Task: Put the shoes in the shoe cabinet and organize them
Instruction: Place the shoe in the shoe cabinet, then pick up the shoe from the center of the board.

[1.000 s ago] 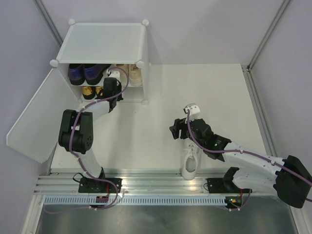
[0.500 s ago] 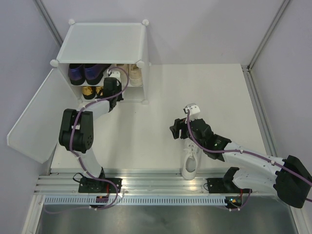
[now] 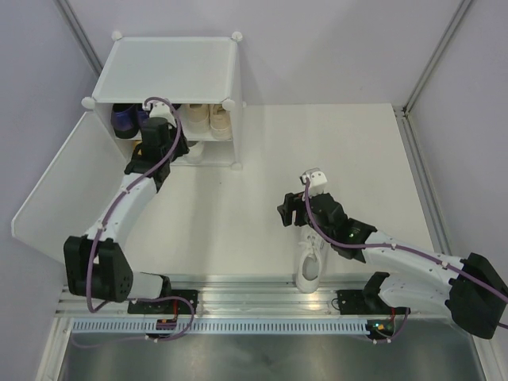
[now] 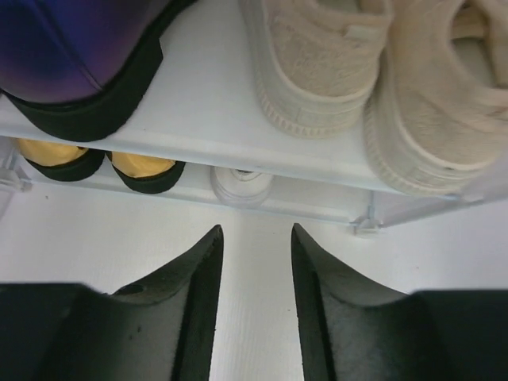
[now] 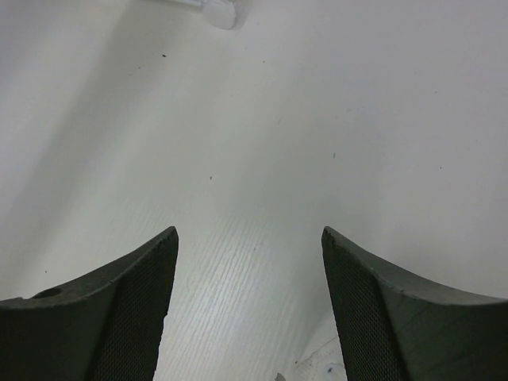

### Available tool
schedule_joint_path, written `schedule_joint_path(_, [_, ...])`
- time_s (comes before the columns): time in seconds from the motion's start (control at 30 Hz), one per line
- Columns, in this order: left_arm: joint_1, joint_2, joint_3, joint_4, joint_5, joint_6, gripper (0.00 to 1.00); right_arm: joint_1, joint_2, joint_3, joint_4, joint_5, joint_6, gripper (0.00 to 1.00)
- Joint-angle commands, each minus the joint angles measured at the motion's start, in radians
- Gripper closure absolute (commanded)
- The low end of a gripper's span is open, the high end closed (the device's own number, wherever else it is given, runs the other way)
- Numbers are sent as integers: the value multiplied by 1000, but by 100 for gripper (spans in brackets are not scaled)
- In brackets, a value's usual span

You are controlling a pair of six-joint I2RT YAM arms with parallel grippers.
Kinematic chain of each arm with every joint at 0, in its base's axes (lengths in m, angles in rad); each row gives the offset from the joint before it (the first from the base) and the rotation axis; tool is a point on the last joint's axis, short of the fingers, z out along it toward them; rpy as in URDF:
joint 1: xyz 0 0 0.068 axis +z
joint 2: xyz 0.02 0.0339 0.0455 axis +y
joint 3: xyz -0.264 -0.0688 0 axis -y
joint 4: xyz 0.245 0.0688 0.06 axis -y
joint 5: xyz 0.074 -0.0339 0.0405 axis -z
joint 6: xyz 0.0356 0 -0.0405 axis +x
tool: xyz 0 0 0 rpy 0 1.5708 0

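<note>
My right gripper (image 3: pixel 287 213) hangs empty with jaws apart. 1 white sneaker (image 3: pixel 309 266) lies just in front of it, its long axis pointing toward my base, so the right arm is nearer. My left gripper (image 4: pixel 254 232), parted and empty, faces the cabinet (image 3: pixel 167 71).

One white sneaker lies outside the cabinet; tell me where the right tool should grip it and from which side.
Grip the white sneaker from above, probably, closing across its narrow laced middle. It lies sole down, heel at the near edge of the table, so its long sides face left and right. The open right tool hangs beyond its far end.
</note>
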Motion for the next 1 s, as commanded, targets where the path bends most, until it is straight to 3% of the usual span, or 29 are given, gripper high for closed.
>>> schedule_joint_path(0.0, [5,-154,-4,-92,73,-55,54,-1,-6,52,-29,56,32,23])
schedule_joint_path(0.17, [4,-339,-37,-160,251,-40,41,-6,10,99,-214,200,115,22])
schedule_joint_path(0.33, [-16,-508,-224,-129,261,-25,29,-11,85,248,-551,291,244,21])
schedule_joint_path(0.43, [-51,-562,-284,-123,195,-28,16,-9,100,270,-677,276,309,20])
schedule_joint_path(0.57, [-58,-573,-263,-102,244,-46,4,-11,36,238,-733,152,352,18])
schedule_joint_path(0.77, [-56,-607,-272,-96,318,-78,2,2,-75,161,-744,-44,385,5])
schedule_joint_path(0.97, [-65,-636,-277,-94,331,-88,2,20,-18,116,-790,-14,441,4])
